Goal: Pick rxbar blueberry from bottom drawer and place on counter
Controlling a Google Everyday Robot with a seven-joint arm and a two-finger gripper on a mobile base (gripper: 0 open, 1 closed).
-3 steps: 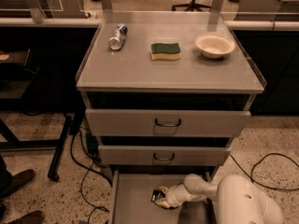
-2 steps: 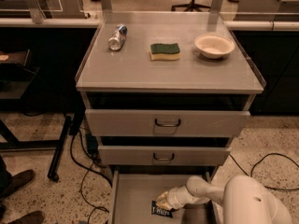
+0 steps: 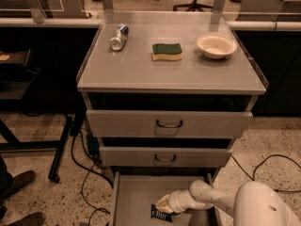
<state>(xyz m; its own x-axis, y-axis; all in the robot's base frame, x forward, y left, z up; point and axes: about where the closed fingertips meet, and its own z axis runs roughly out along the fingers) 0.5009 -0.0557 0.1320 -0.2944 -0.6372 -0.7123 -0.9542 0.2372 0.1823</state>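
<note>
Your hand (image 3: 164, 204) is in the bottom drawer (image 3: 134, 197), rxbar blueberry (image 3: 161, 214) just under it; clamped or not, can't tell. Bench (image 3: 141, 72) placement undone.

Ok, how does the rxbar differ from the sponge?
The rxbar blueberry is dark with white lettering; the sponge is green over yellow. The rxbar looks smaller than the sponge. The rxbar lies in the bottom drawer at the tool; the sponge sits on the counter. Both are rectangular.
</note>
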